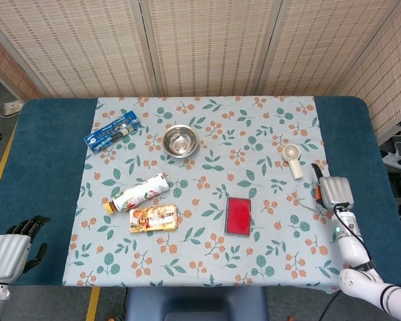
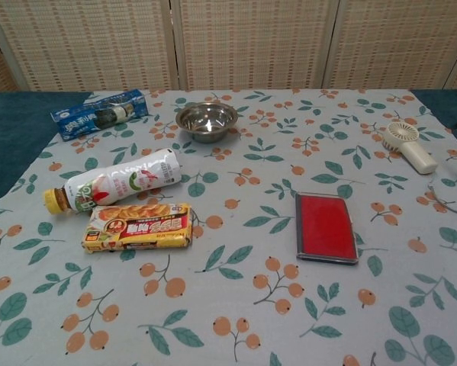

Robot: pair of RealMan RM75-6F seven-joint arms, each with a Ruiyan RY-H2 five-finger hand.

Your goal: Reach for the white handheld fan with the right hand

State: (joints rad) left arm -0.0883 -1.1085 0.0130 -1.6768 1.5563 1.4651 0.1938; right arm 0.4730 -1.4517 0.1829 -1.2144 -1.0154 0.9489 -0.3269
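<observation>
The white handheld fan (image 1: 292, 160) lies flat on the floral cloth at the right side, round head toward the back and handle toward the front; the chest view shows the fan (image 2: 408, 145) at far right. My right hand (image 1: 334, 190) hovers over the cloth's right edge, a short way front-right of the fan's handle and not touching it. Its back faces the camera, one dark finger points toward the fan, and it holds nothing. My left hand (image 1: 9, 251) hovers at the table's front-left corner, fingers apart and empty.
A red flat case (image 1: 239, 216) lies left of the right hand, with a thin wire loop (image 1: 304, 204) between them. Further left are a steel bowl (image 1: 180, 140), a lying bottle (image 1: 138, 192), a snack pack (image 1: 153, 218) and a blue box (image 1: 112, 130).
</observation>
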